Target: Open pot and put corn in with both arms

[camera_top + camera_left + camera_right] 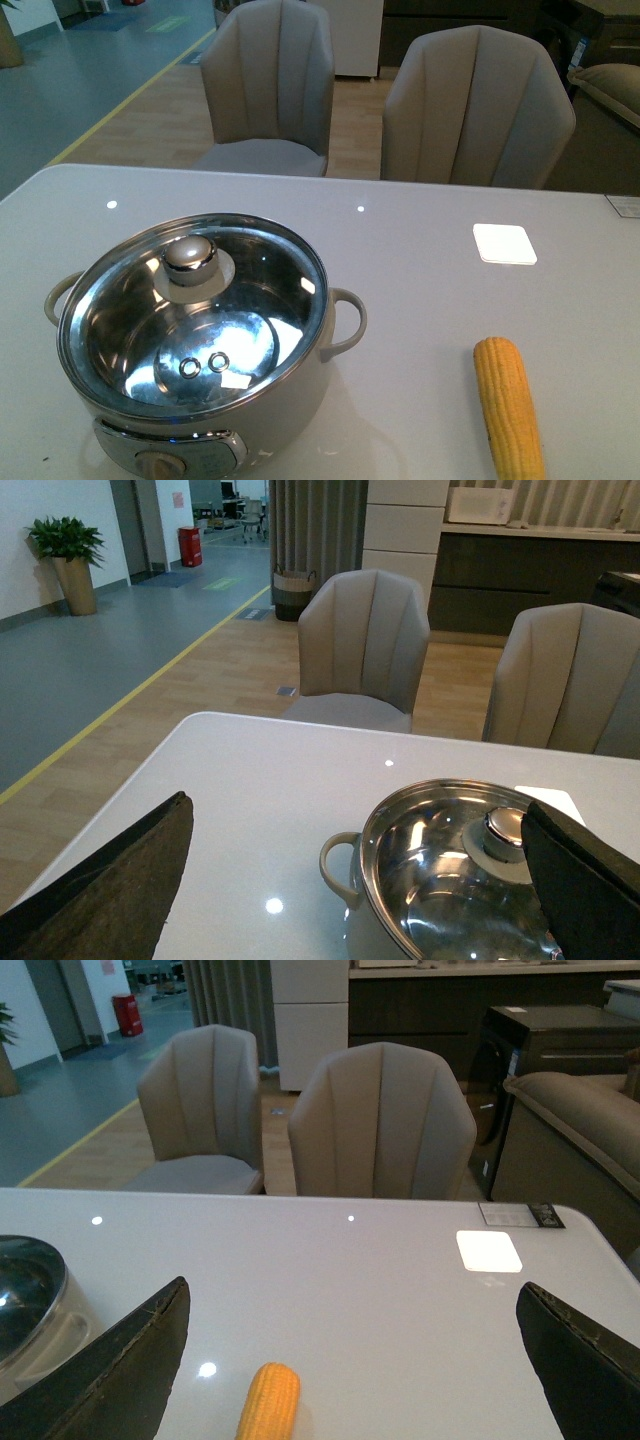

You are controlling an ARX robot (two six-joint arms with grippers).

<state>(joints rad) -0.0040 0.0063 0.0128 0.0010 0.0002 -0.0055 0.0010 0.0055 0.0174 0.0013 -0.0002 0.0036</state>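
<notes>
The cream-white pot [300, 395] stands at the front left of the white table with its glass lid [250, 300] on and the chrome knob [188, 255] up. The yellow corn [508, 405] lies on the table at the front right, apart from the pot. Neither arm shows in the front view. In the left wrist view my left gripper [365, 880] is open, its fingers [110, 880] wide, the pot [340, 865] and knob [505, 827] ahead of it. In the right wrist view my right gripper [350, 1360] is open with the corn [268, 1403] ahead between its fingers [120, 1365].
Two beige chairs [270, 85] [475, 105] stand behind the table's far edge. A bright white square patch [504, 243] lies on the table at the right rear. A small label [520, 1214] sits near the far right corner.
</notes>
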